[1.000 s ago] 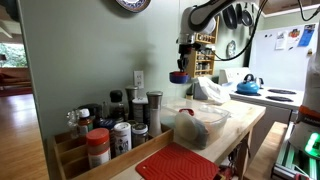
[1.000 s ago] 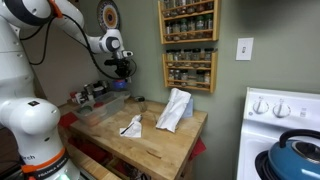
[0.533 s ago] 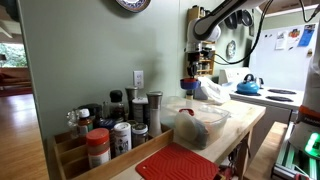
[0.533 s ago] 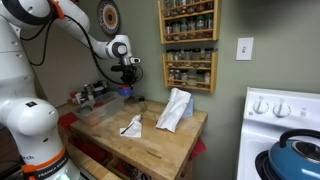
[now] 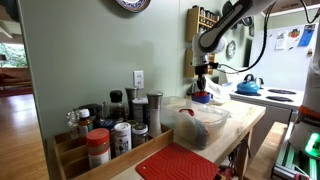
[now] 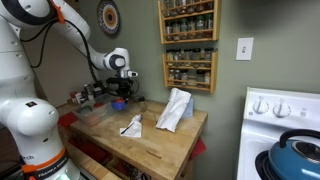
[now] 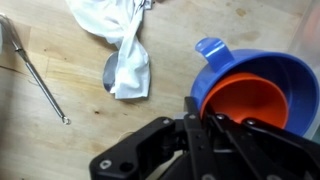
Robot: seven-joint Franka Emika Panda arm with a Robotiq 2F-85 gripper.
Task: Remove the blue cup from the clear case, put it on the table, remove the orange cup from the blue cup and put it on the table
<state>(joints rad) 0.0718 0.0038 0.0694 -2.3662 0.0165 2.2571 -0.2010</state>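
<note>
My gripper (image 5: 203,84) (image 6: 120,92) hangs low over the table (image 5: 245,121) (image 6: 160,150), just past the clear case (image 5: 196,119) (image 6: 96,114). It is shut on the rim of the blue cup (image 5: 202,98) (image 6: 119,103). In the wrist view the blue cup (image 7: 214,49) has the orange cup (image 7: 258,92) nested inside it, and my fingers (image 7: 203,112) clamp their near rim. The wooden table top (image 7: 60,130) lies below the cups. I cannot tell whether the cup touches the table.
A white cloth (image 7: 125,45) (image 6: 175,108) and a thin metal rod (image 7: 35,70) lie on the table near the cup. A second cloth (image 6: 132,126) lies closer to the wall. Spice jars (image 5: 110,130), a red ridged mat (image 5: 180,162) and a blue kettle (image 5: 250,85) stand around.
My gripper has carried the blue cup, with the orange cup inside it, away from above the clear case and down towards the table. The case has not moved.
</note>
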